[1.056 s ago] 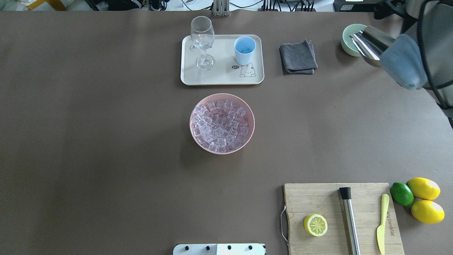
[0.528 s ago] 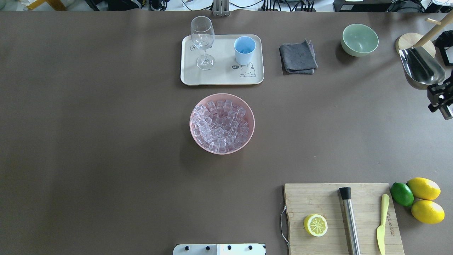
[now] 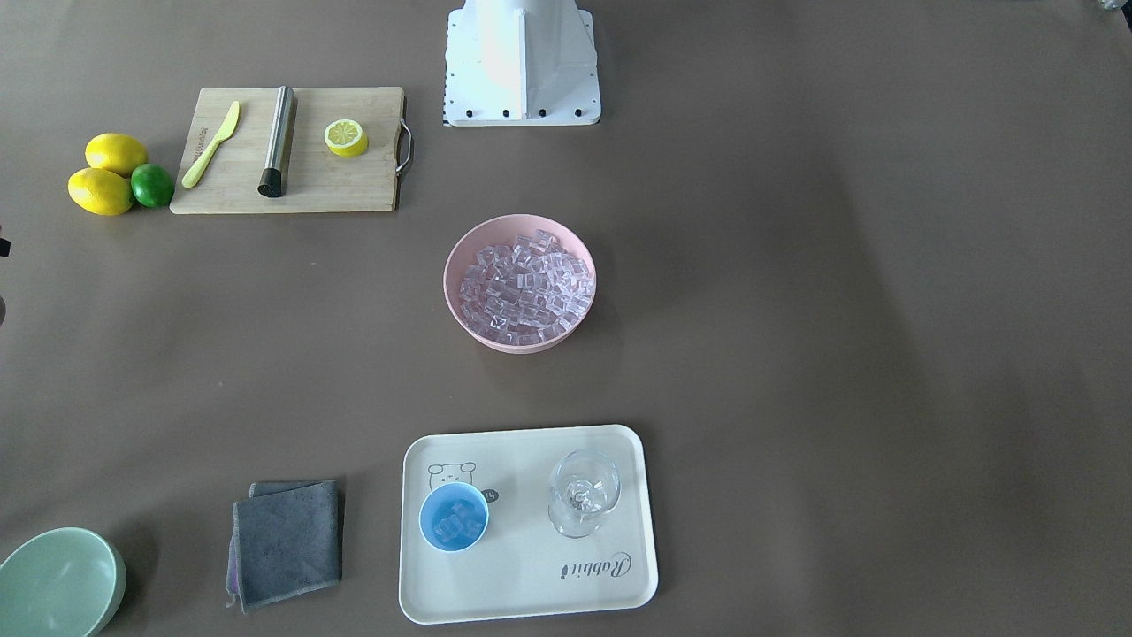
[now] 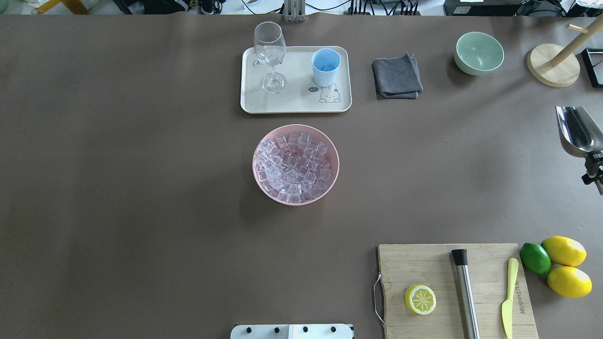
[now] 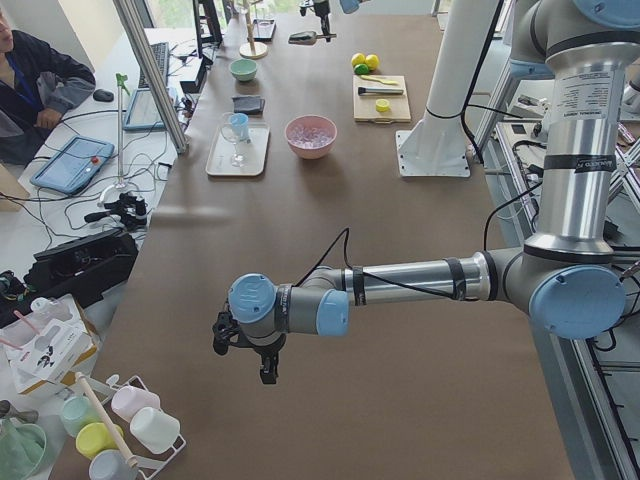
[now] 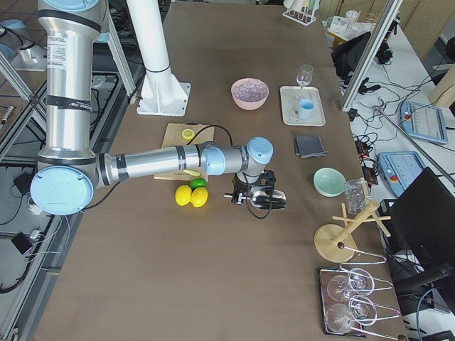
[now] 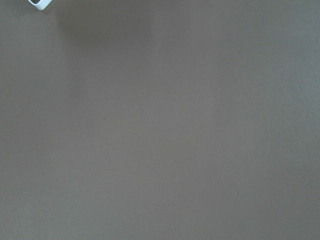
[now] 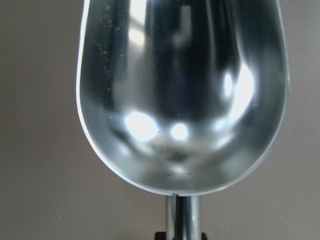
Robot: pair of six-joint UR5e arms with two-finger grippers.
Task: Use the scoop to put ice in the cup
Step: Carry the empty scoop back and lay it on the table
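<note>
While glassy ice (image 3: 455, 524) sits in round blue cup (image 3: 428, 506), shiny steel scoop (image 8: 182, 100) empty

Ovhd/front cams opposed, shared bowl (image 4: 297, 126)

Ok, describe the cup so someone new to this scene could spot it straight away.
Past the pink bowl of ice, away from the robot, lies a cream tray. Two vessels stand on it: the cup is the short, opaque light-blue one, not the tall clear stemmed glass.

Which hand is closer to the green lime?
Right. The right hand, holding the scoop, hovers near the lime; the left hand is far away on the opposite side.
</note>
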